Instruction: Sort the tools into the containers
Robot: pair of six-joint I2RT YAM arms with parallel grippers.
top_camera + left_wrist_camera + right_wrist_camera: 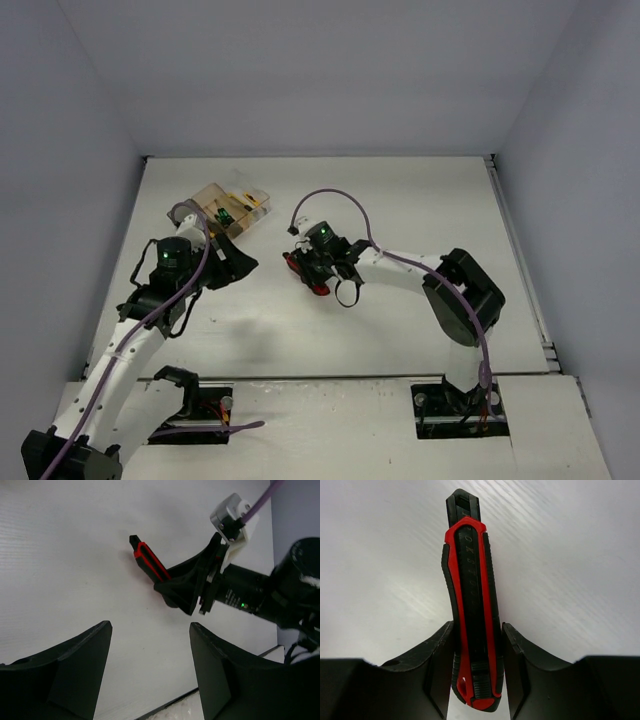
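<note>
A red-black utility knife (472, 605) is held just above the middle of the white table, also in the top view (318, 288) and the left wrist view (150, 565). My right gripper (477, 630) is shut on its rear end, one finger on each side; it also shows in the top view (315, 270). My left gripper (150, 630) is open and empty, over bare table left of the knife (240, 262). The containers (212, 197) stand at the back left. The amber and clear bins show and hold yellow and black-green tools (228, 212). My left arm partly hides the row.
Grey walls close the table in at the back and on both sides. A purple cable (340, 196) loops above the right wrist. The table's right edge has a metal rail (520, 260). The arm bases sit at the near edge.
</note>
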